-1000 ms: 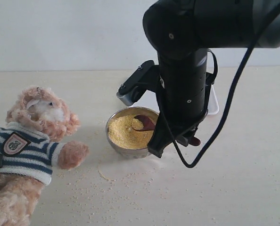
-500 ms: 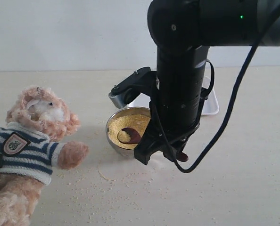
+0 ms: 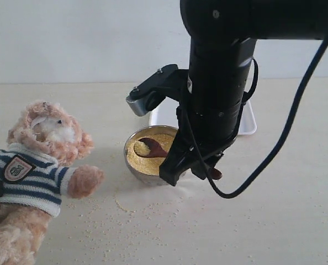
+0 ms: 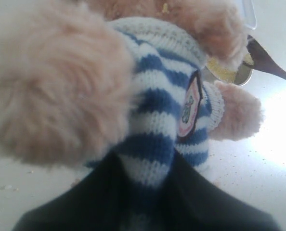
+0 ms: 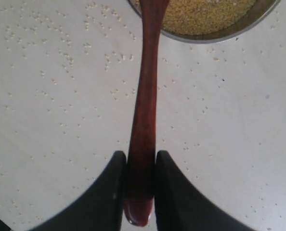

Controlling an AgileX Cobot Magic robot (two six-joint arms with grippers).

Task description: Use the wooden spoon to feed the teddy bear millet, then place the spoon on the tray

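The teddy bear (image 3: 42, 160) lies at the left in its striped shirt. My left gripper (image 4: 145, 163) is shut on the bear's shirt (image 4: 157, 96) at the body. The millet (image 3: 153, 160) fills a round steel bowl (image 3: 132, 165) in the middle. My right gripper (image 5: 141, 159) is shut on the end of the wooden spoon's handle (image 5: 145, 96). The spoon's oval bowl (image 3: 147, 147) sits over the heap with a small load of yellow grains in it. The white tray (image 3: 163, 115) lies behind the bowl, mostly hidden by the right arm (image 3: 219, 83).
Loose grains are scattered over the pale table (image 3: 153, 215) in front of the steel bowl and beneath the spoon handle (image 5: 61, 57). The bear's paw (image 3: 85, 181) lies a short way left of the bowl. A white wall rises behind the table.
The right arm swept the spoon leftward through the millet, and the spoon's bowl has come up holding grains. The bear and the left gripper have not moved.
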